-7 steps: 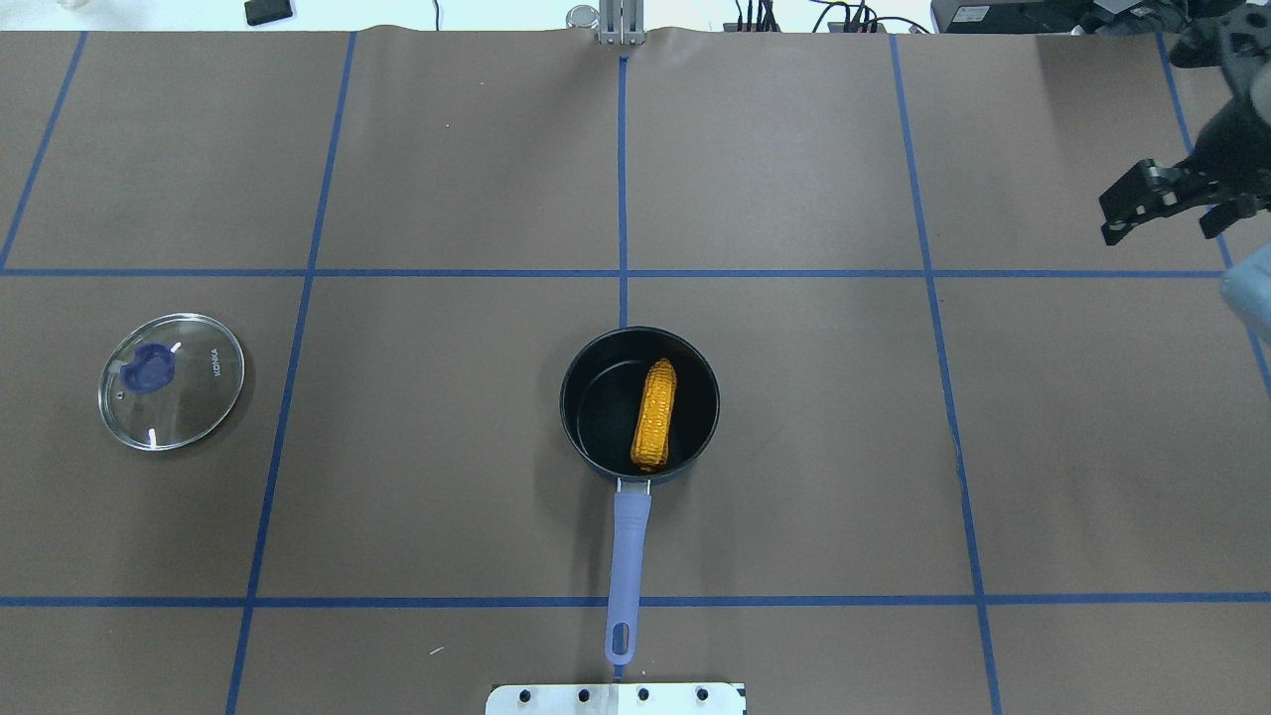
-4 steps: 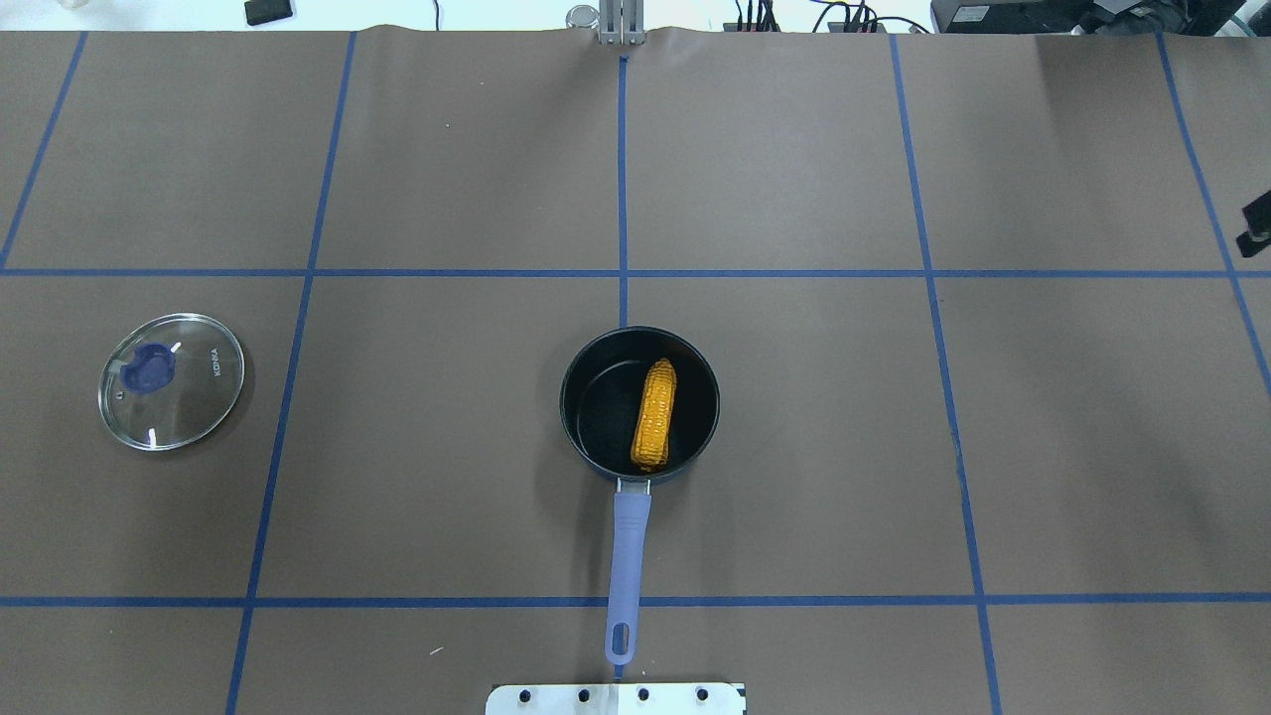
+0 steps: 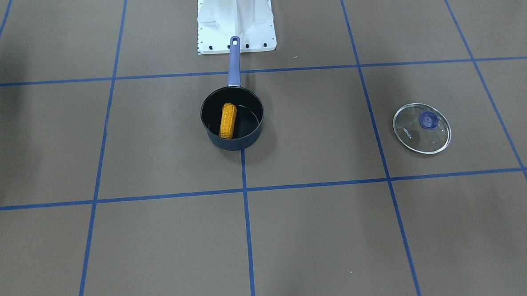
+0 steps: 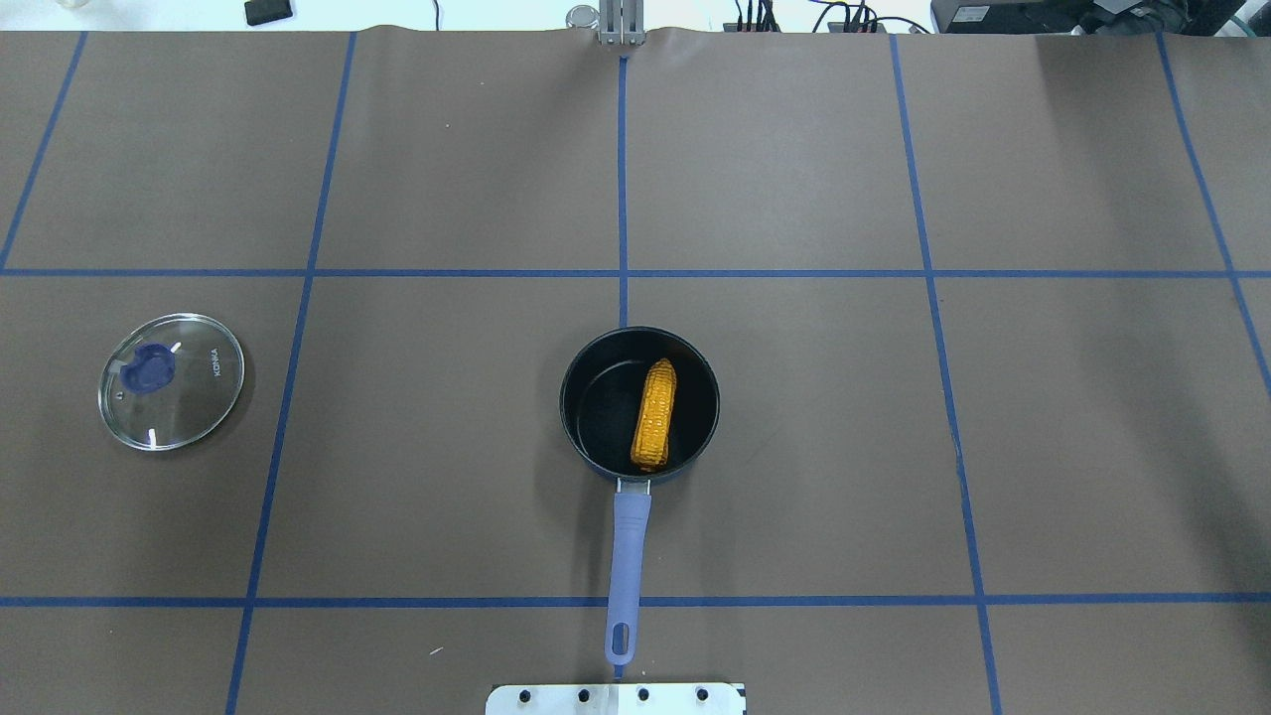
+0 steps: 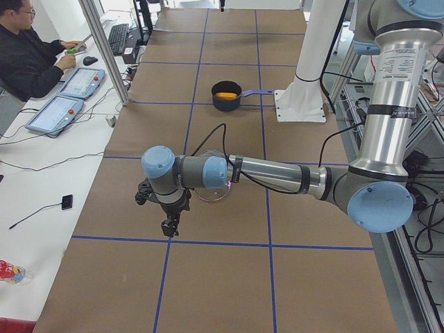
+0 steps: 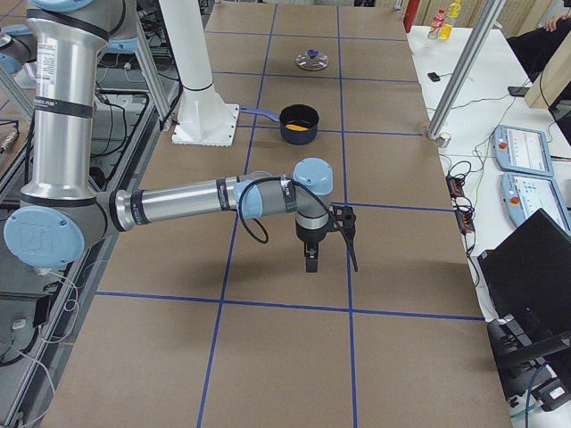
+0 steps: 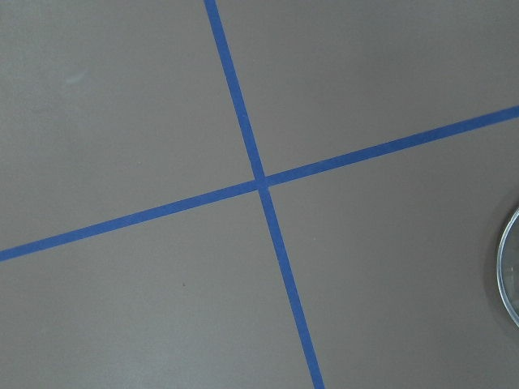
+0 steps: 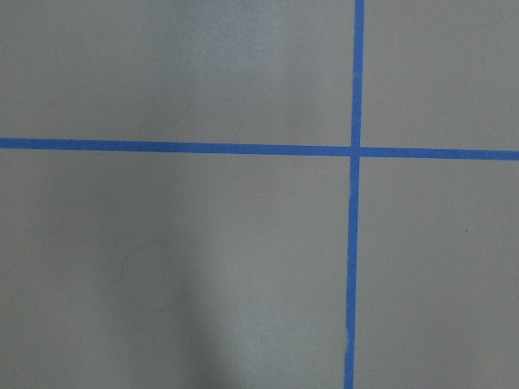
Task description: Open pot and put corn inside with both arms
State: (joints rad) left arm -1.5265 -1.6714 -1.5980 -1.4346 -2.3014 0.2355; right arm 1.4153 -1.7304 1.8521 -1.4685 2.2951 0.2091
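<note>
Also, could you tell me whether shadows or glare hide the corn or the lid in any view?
Overhead: the corn is sharp and evenly lit; the lid shows only small white glints. Front-facing: a soft shadow on the table at the view's left, away from both.

1. We find the pot (image 4: 599, 412) with its mouth open to the top. Only the corn (image 4: 654, 415) lies inside, toward one side, with bare floor beside it.
2. Its handle (image 4: 629, 566) runs back and ends near the robot's base plate (image 4: 616, 698), which narrows the way in from that side.
3. The lid (image 4: 171, 381) lies flat on the surface (image 4: 844, 447), well apart from the pot, and bare surface stretches between them.
4. The left hand (image 5: 168, 220) hangs above the surface near the lid.
5. The right hand (image 6: 332, 241) hangs over bare surface toward the other end, well apart from the pot.
</note>
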